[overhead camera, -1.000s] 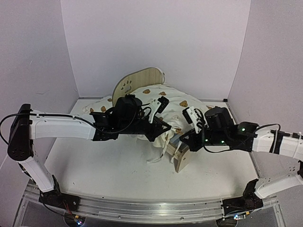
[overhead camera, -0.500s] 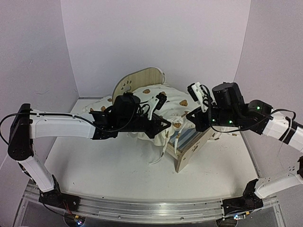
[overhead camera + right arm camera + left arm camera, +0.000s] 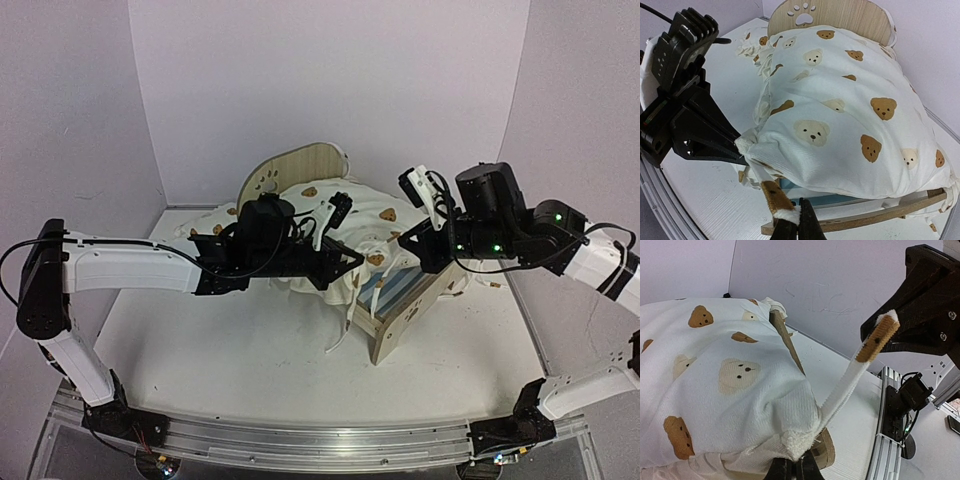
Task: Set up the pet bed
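Observation:
The pet bed stands mid-table: rounded headboard [image 3: 297,166] with paw cutout [image 3: 804,7], footboard [image 3: 403,322] near me, striped base [image 3: 394,287] partly showing. The cream bear-print cushion [image 3: 345,213] lies heaped over it. My left gripper [image 3: 352,266] is shut on the cushion's near corner [image 3: 799,447]. My right gripper [image 3: 397,257] is shut on the brown-and-white end of the cushion's tie [image 3: 776,199]. The tie runs taut from that corner up to the right fingers [image 3: 879,334]. In the right wrist view the left fingers [image 3: 715,150] pinch the corner just left of my shut right gripper [image 3: 793,222].
More bear-print fabric [image 3: 205,222] lies behind the left arm at the back left. Loose ties hang over the footboard's left end [image 3: 345,330]. White walls close the back and both sides. A metal rail [image 3: 300,440] runs along the near edge.
My right gripper has risen from beside the footboard and moved back and right, drawing the tie taut. The striped base now shows. The left gripper has stayed put on the corner.

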Controlling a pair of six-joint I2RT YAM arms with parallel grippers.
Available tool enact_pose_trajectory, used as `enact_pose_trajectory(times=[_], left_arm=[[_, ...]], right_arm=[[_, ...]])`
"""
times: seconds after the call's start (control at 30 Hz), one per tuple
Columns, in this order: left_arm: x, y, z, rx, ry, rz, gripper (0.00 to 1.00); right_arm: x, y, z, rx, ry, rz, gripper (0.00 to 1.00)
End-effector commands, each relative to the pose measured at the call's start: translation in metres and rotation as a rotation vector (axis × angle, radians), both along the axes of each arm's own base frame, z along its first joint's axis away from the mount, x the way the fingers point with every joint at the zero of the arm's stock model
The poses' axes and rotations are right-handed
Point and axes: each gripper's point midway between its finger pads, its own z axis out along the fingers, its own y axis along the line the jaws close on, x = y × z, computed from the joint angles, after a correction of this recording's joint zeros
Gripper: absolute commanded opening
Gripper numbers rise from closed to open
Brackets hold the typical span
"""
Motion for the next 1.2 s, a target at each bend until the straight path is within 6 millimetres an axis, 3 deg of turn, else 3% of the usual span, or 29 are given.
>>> enact_pose_trajectory(times=[0.0, 0.3, 0.37, 0.63, 0.87, 0.97, 1.17], left_arm=[[0.004, 0.002, 0.013, -0.044, -0.01, 0.006, 0.0], [0.003, -0.001, 0.011, -0.044, -0.003, -0.005, 0.0], [0.003, 0.0, 0.011, -0.045, -0.002, -0.005, 0.0], [0.002, -0.001, 0.012, -0.049, 0.002, -0.01, 0.0], [0.001, 0.0, 0.01, -0.047, 0.012, -0.015, 0.0], [0.001, -0.001, 0.011, -0.051, 0.012, -0.016, 0.0], [0.0, -0.002, 0.01, -0.051, 0.013, -0.023, 0.0]], right_arm=[[-0.001, 0.003, 0.048, 0.096, -0.083, 0.023, 0.0], [-0.006, 0.007, 0.052, 0.081, -0.076, 0.072, 0.0], [-0.004, 0.003, 0.045, 0.056, -0.073, 0.055, 0.0], [-0.006, -0.003, -0.017, -0.012, 0.018, 0.021, 0.0], [-0.007, -0.006, -0.04, -0.054, 0.066, 0.004, 0.0], [-0.002, -0.013, -0.031, -0.067, 0.033, -0.03, 0.0], [0.002, -0.021, 0.006, -0.09, -0.039, -0.044, 0.0]])
